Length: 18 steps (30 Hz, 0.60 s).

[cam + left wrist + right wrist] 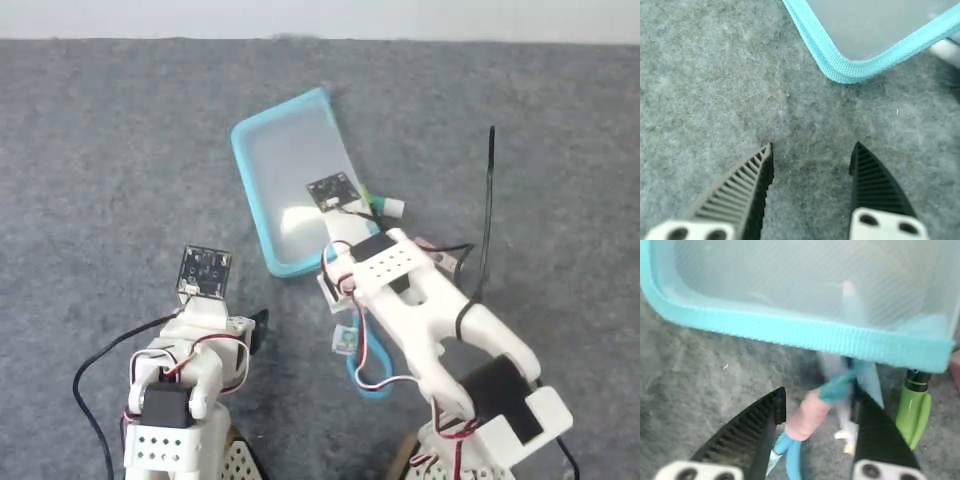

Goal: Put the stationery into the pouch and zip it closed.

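Pouch (290,180): flat rounded rectangle, see-thru frosted panel w/ teal woven edging, lying tilted approx. 11 o'clock of centre in the high view. Whether the zip is open can't be told.

Right claw (819,390) at pouch's 5 o'clock edge, jaws apart; btwn them a pink piece (810,417), soft-looking, and a teal cord (839,382). Contact unclear. Green pen (912,407), smooth plastic w/ black collar, just beside that claw, partly under the pouch edge.

Left claw (812,146) at pouch's 7 o'clock, jaws part open, ribbed black fingers over bare mat, nothing btwn.

Right arm's thin black cable (490,200) at 3 o'clock. Grey fuzzy felt mat (120,150) under everything.
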### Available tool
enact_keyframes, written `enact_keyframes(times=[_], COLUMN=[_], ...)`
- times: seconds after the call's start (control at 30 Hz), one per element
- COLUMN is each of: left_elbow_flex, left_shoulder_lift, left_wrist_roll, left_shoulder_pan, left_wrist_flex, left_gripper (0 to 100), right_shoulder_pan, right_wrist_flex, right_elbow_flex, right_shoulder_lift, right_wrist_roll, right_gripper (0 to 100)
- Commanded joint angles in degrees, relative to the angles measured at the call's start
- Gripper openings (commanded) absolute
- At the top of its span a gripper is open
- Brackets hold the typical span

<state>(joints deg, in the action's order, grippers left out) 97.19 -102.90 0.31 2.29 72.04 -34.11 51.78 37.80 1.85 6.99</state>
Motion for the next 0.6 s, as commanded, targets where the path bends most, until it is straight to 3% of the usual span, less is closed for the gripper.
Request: enact_keyframes(times=[0.0, 0.13, 0.33, 0.5, 0.57], left_elbow_flex=[-0.7, -0.7, -0.7, -0.7, -0.7], left_shoulder_lift=[-1.3, -1.3, -1.3, -1.3, -1.3], left_wrist_roll=[0.6, 0.6, 0.6, 0.6, 0.6], left_shoulder_pan=[0.4, 0.4, 0.4, 0.4, 0.4], left_wrist_flex=[0.3, 0.3, 0.3, 0.3, 0.3], left_gripper=[24, 24, 24, 24, 24], right_shoulder_pan=[0.4, 0.4, 1.3, 8.8, 13.5], right_wrist_flex=[0.1, 2.8, 8.8, 10.0, 10.3], right_elbow_flex=[-1.4, -1.7, -5.3, -7.8, -8.8], right_shoulder_lift=[-0.6, -0.5, -0.5, -0.4, -0.4], right_wrist_roll=[-1.2, -1.3, -1.7, -8.1, -10.7], right_gripper=[8.1, 6.1, 19.1, 0.7, 2.0])
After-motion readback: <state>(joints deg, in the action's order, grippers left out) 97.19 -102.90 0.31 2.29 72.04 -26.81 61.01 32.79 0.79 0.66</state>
